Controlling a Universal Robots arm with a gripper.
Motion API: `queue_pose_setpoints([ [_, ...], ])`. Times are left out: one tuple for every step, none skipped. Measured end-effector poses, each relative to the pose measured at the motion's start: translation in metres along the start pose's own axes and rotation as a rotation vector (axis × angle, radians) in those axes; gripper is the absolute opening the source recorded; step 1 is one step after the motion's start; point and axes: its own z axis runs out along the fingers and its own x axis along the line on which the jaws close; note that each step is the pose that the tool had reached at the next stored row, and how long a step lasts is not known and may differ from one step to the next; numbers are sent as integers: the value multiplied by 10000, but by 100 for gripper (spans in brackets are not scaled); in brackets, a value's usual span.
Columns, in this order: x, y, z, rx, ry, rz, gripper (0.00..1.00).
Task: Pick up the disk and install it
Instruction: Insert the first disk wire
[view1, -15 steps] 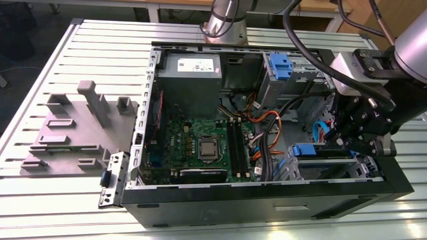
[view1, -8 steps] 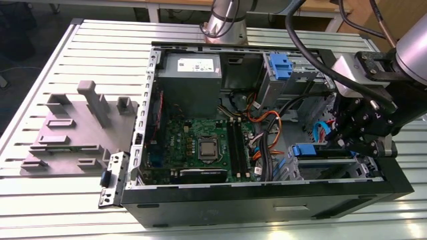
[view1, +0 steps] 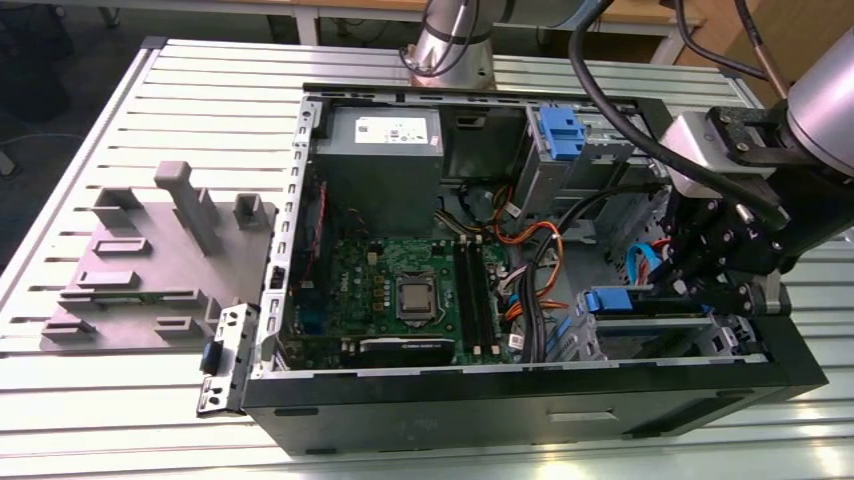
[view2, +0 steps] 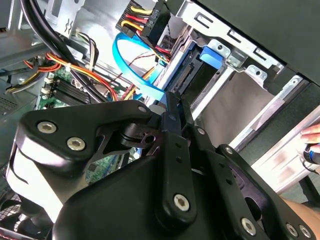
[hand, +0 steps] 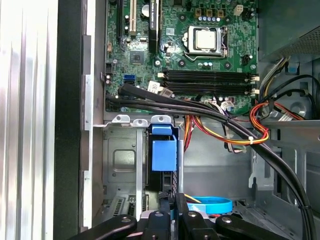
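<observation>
The disk sits upright in the drive cage at the case's front corner, at the exterior view's right. Its blue plastic tab (view1: 622, 300) pokes up from the cage, and the tab (hand: 163, 150) tops its dark edge in the first wrist view. In the second wrist view the tab (view2: 215, 55) and the connector end lie beyond my fingers. My gripper (view1: 687, 293) hangs just over that cage. Its two black fingers are slightly apart, with a narrow gap seen between them, in the first wrist view (hand: 173, 199) (view2: 173, 102). Whether the fingertips touch the disk I cannot tell.
The open case holds a green motherboard (view1: 400, 290), a grey power-supply box (view1: 378, 140) and a bare blue bracket (view1: 558, 130). Black, orange and flat blue cables (view2: 135, 70) run close to my fingers. A grey fixture (view1: 160, 250) stands beside the case. A person's hand (view2: 312, 135) is outside the case wall.
</observation>
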Motion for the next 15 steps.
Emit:
queue_pose_setpoints([
  [-2, 0, 1, 0, 2, 0, 16],
  [-4, 0, 3, 0, 1, 0, 16],
  [-5, 0, 5, 0, 2, -1, 16],
  [-5, 0, 7, 0, 3, -1, 16],
  [-5, 1, 8, 0, 4, -1, 16],
  [-6, 1, 11, 0, 4, 0, 16],
  [-5, 1, 16, 0, 2, 0, 16],
  [-5, 2, 20, 0, 3, 0, 16],
  [-5, 2, 24, 0, 3, 0, 16],
  [-4, 3, 25, 0, 4, 0, 16],
  [-4, 3, 25, 0, 5, 0, 16],
  [-4, 3, 26, 0, 5, 0, 16],
  [-4, 2, 28, 0, 3, 0, 16],
  [-4, 3, 34, 0, 0, 0, 16],
  [-4, 3, 38, 0, 2, 0, 16],
])
